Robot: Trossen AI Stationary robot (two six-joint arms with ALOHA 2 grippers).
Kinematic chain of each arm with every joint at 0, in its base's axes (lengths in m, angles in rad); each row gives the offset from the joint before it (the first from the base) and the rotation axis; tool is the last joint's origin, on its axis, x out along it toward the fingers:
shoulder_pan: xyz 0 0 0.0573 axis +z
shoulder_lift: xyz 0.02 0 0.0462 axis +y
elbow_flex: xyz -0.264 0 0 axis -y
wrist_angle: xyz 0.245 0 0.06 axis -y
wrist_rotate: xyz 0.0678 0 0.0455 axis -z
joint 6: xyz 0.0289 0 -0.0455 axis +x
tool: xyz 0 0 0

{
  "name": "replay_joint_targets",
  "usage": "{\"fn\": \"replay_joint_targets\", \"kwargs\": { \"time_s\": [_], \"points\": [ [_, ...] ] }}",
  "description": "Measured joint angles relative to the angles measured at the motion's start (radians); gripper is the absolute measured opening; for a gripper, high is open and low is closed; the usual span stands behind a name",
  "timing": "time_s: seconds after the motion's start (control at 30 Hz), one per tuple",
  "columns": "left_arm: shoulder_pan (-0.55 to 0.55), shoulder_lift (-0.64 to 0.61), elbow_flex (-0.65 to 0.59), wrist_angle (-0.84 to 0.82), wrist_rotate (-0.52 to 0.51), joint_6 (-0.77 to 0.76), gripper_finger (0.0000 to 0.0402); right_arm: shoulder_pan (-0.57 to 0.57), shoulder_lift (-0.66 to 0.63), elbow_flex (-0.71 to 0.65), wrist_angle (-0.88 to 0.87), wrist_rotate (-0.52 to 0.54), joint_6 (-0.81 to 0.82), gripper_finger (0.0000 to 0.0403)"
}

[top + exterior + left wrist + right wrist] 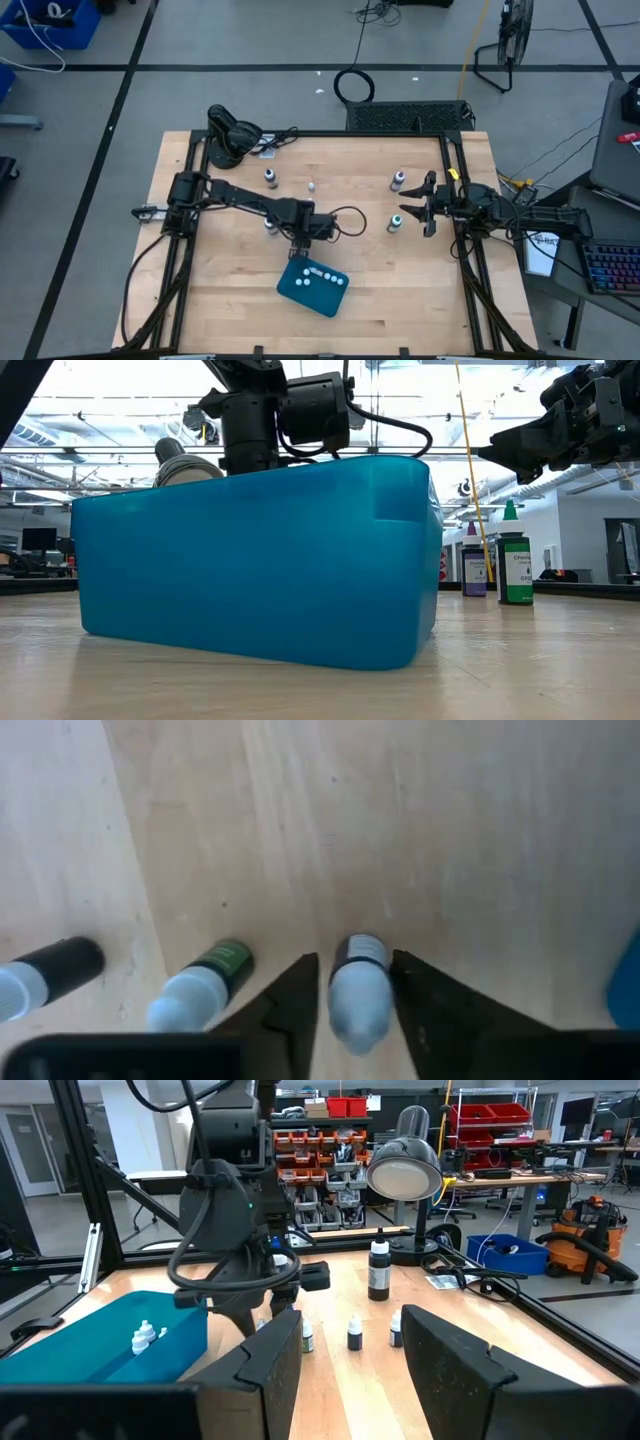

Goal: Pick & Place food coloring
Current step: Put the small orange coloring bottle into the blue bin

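Left tool [348, 1000] sits near the middle of the bench [220, 300], its two fingers narrowed around one small dropper bottle [358, 988] that stands on the wood; whether they already pinch it I cannot tell. I judge the grasp is the step in hand, so I want both fingers squarely on the body below the cap before I lift straight up. Two more small bottles [200, 988] stand just beside it, so no sideways sweep. The teal bin [312, 287], already holding a few bottles, lies close by toward the front edge, with bare wood between. My right tool [418, 212] waits near the right edge, fingers apart and empty, beside the green bottle [396, 223] and purple bottle [399, 180].
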Motion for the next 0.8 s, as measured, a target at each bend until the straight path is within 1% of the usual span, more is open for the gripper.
{"fn": "replay_joint_targets", "kwargs": {
  "time_s": [0.1,0.17,0.23,0.33,0.47,0.6,0.8],
  "points": [
    [0.007,-0.001,0.000,0.000,0.001,-0.001,0.0083,0.000,0.000,0.000,0.000,0.000,0.000,0.0160],
    [0.011,-0.001,0.000,-0.003,0.001,-0.001,0.0067,0.000,0.000,0.000,0.000,0.000,0.000,0.0160],
    [0.012,-0.002,0.001,-0.019,0.001,-0.001,0.0067,0.000,0.000,0.000,0.000,0.000,0.000,0.0160],
    [0.007,-0.002,0.019,-0.088,0.000,-0.002,0.0067,0.000,0.000,0.000,0.000,0.000,0.000,0.0160],
    [-0.020,-0.002,0.072,-0.166,-0.030,-0.006,0.0067,0.000,0.000,0.000,0.000,0.000,0.000,0.0160],
    [-0.061,-0.002,0.153,-0.241,-0.078,-0.006,0.0067,0.000,0.000,0.000,0.000,0.000,0.000,0.0160],
    [-0.133,-0.002,0.274,-0.320,-0.101,-0.041,0.0067,0.000,0.000,0.000,0.000,0.000,0.000,0.0160]
  ]
}}
